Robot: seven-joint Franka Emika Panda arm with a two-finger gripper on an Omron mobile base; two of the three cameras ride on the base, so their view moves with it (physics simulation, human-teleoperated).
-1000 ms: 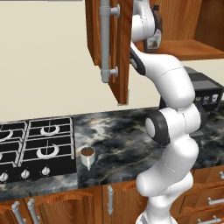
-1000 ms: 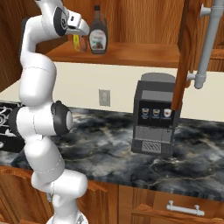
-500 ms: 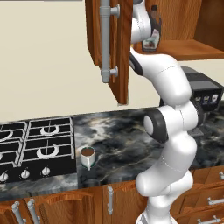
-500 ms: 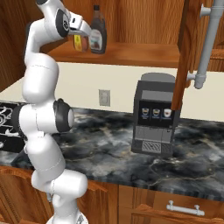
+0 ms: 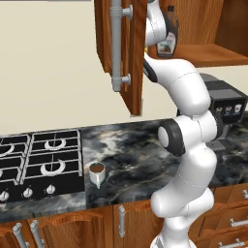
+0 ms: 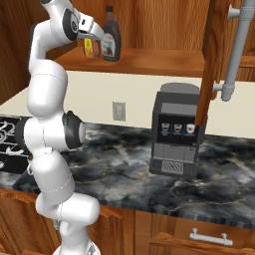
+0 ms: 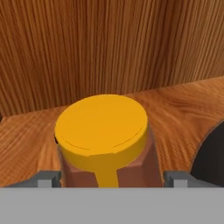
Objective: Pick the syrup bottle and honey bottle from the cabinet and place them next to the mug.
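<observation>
only a white-red label shows on the syrup bottle (image 6: 110, 40), unreadable.

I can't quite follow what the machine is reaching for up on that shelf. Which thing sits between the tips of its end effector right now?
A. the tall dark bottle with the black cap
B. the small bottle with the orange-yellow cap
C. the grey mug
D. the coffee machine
B: in the hand view the honey bottle with its orange-yellow cap sits between the two finger tips of the end effector, on the cabinet shelf.
</observation>
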